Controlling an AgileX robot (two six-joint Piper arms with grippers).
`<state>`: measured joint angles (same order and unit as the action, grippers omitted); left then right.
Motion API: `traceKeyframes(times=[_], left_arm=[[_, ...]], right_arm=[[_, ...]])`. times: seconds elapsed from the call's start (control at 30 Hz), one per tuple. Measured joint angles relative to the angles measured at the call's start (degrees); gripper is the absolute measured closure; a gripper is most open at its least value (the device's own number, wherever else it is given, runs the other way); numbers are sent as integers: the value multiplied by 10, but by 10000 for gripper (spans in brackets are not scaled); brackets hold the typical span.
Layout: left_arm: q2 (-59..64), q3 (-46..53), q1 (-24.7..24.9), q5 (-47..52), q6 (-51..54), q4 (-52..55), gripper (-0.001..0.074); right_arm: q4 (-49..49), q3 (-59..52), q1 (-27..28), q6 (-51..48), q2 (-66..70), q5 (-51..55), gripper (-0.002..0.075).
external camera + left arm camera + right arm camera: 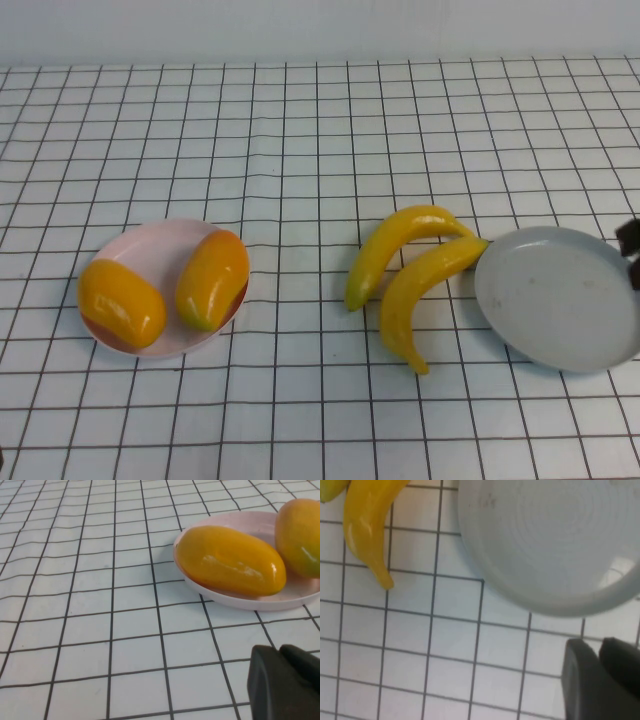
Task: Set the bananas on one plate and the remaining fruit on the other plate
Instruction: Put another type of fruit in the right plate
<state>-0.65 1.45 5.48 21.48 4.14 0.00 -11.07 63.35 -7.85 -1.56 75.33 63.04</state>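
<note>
Two yellow bananas (pixel 400 245) (pixel 425 290) lie side by side on the table, just left of the grey plate (pixel 560 300), which holds nothing. Both bananas, one only in part, and the grey plate (pixel 550 540) show in the right wrist view. Two orange mangoes (pixel 122 302) (pixel 212 278) lie in the pink plate (pixel 150 250). They also show in the left wrist view (pixel 230 561) (pixel 300 530). My right gripper (pixel 598 642) is slightly open and empty at the grey plate's right rim (pixel 630 250). My left gripper (pixel 279 649) is shut and empty, low near the pink plate (pixel 240 520).
A white cloth with a black grid covers the whole table (pixel 320 140). A pale wall runs along the far edge.
</note>
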Motion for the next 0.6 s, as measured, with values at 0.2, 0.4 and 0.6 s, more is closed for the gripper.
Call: traceKeyframes(times=[0.2, 0.4, 0.6], left_arm=[[0, 0, 0, 0, 0, 0, 738], [0, 0, 0, 0, 0, 0, 738], [0, 0, 0, 0, 0, 0, 738]], right_arm=[[20, 128, -88, 16, 127, 12, 408], [36, 251, -174, 16, 259, 42, 298], [51, 332, -238, 16, 380, 58, 294]])
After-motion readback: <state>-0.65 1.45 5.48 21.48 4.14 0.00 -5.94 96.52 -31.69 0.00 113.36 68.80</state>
